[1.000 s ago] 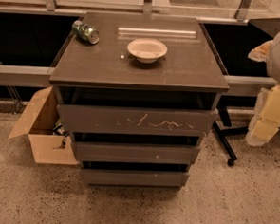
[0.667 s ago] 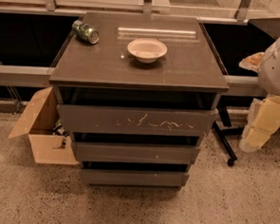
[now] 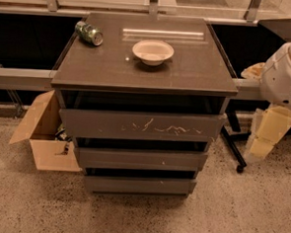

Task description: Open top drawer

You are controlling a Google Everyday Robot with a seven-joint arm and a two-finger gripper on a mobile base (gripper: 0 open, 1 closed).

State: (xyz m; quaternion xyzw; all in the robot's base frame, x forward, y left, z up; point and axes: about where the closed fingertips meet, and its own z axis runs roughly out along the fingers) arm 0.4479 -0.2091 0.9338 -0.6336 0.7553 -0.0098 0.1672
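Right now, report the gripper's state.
Gripper: cannot be told, open or closed. It hangs right of the cabinet, apart from the top drawer.

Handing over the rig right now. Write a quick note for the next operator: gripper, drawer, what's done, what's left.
The pale yellow gripper hangs right of the dark cabinet, about level with the top drawer, touching nothing.
The top drawer is the wide dark grey-brown handleless front with pale scratch marks, just under the cabinet top.
A white bowl and a green can on its side sit on top; an open cardboard box is on the floor to the left.
Done: no contact yet.
Left: reach the front, probably hook its upper edge, and pull.
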